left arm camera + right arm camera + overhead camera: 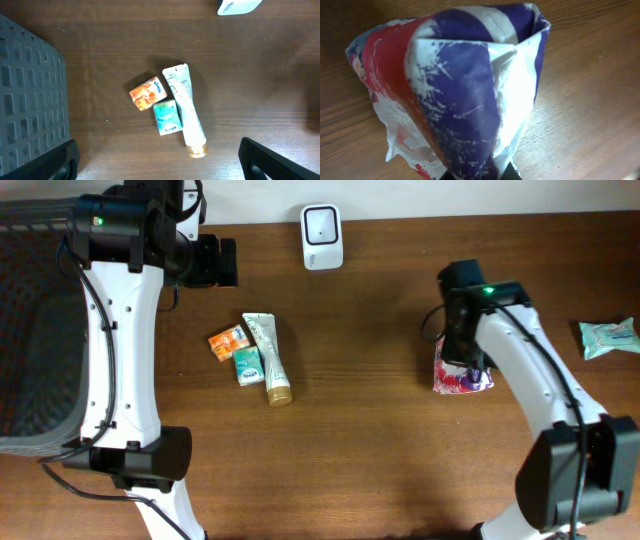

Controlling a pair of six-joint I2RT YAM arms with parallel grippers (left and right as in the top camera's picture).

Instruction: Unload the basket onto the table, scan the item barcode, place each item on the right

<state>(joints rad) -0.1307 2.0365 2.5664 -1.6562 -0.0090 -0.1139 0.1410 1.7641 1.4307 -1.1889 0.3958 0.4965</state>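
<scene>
A crinkled red, blue and white plastic packet (462,377) is held up above the table right of centre by my right gripper (465,358). In the right wrist view the packet (465,85) fills the frame, its near end pinched between the shut jaws of the right gripper (475,175). Faint barcode-like lines (414,141) show on its lower left. The white scanner (322,235) stands at the table's far edge. My left gripper (215,260) hovers open near the back left, holding nothing; its fingers (45,162) frame the lower corners of its view.
An orange packet (228,340), a teal packet (247,365) and a white tube with a gold cap (268,358) lie together left of centre. A teal wipes pack (608,337) sits at the far right. A dark mesh basket (35,330) fills the left side.
</scene>
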